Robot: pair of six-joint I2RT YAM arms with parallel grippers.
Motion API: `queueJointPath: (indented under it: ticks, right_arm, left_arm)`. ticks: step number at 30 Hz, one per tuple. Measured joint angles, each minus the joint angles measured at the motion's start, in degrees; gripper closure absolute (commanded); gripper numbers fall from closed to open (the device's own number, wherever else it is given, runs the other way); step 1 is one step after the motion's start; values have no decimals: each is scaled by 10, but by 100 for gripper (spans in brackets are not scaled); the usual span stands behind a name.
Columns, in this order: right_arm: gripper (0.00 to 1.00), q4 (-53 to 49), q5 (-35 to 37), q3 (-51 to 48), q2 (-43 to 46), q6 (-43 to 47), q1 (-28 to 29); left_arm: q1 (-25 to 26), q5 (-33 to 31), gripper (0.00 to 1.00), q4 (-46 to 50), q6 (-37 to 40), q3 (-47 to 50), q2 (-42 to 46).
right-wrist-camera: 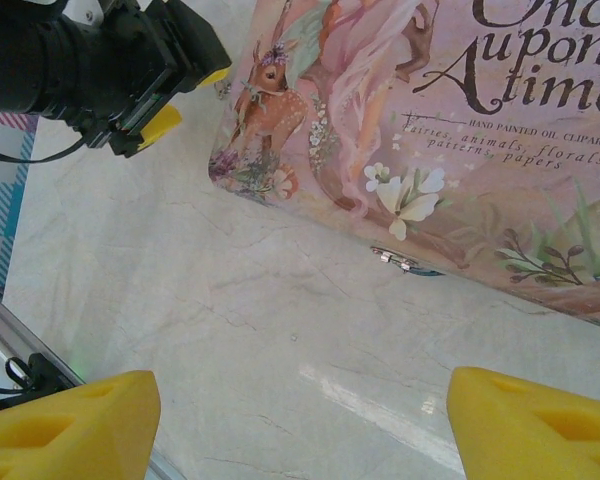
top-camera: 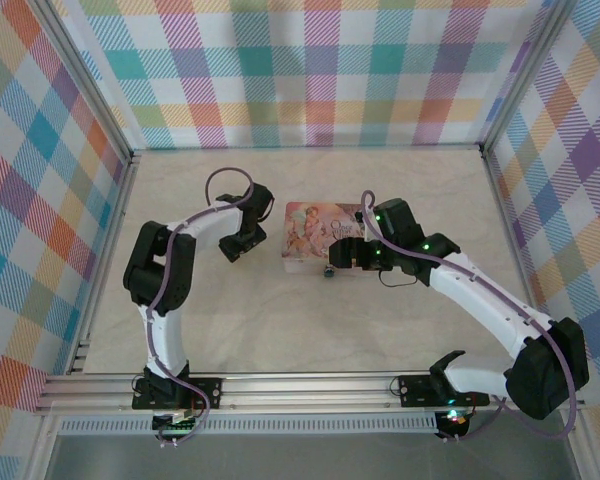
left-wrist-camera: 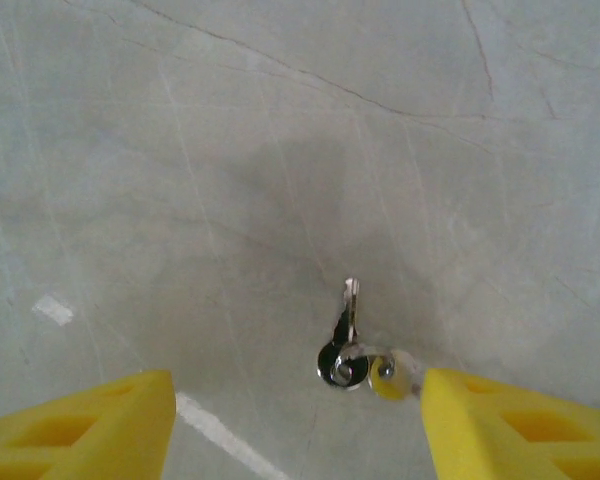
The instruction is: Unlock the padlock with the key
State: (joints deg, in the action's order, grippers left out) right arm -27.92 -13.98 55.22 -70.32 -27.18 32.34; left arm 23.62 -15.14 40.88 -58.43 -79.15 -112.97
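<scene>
Straddling the key (left-wrist-camera: 348, 338) lying near the middle of the tabletop (left-wrist-camera: 160, 150), the left gripper (left-wrist-camera: 298, 405) is standing jaws apart; it should probably be lowering squarely, centring so the sliver isn't skidding away.

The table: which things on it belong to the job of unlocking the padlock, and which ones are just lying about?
Belong to the job:
- key, flat on the table, between the fingers of the open left gripper
- padlock, small and dark
- pink floral tin, right behind the padlock

Just lying about:
- small white mark on the tabletop
</scene>
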Motion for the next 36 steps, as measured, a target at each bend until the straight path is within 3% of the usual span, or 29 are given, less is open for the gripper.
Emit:
queueJointPath:
  ticks: [16,20,23,28,36]
  right_arm:
    - [24,0,4,-13,5,0,0]
    - [24,0,9,-13,10,0,0]
    - [24,0,13,-13,13,0,0]
    - [24,0,20,-14,15,0,0]
    - [23,0,29,-29,16,-5,0]
  left_arm:
    - [-14,7,51,6,-25,-29,-38]
    - [-14,6,63,15,-29,-31,-40]
    - [-14,4,81,25,-33,-31,-40]
    - [-18,3,99,32,-35,-31,-41]
    - [-20,9,100,16,-25,-14,-28]
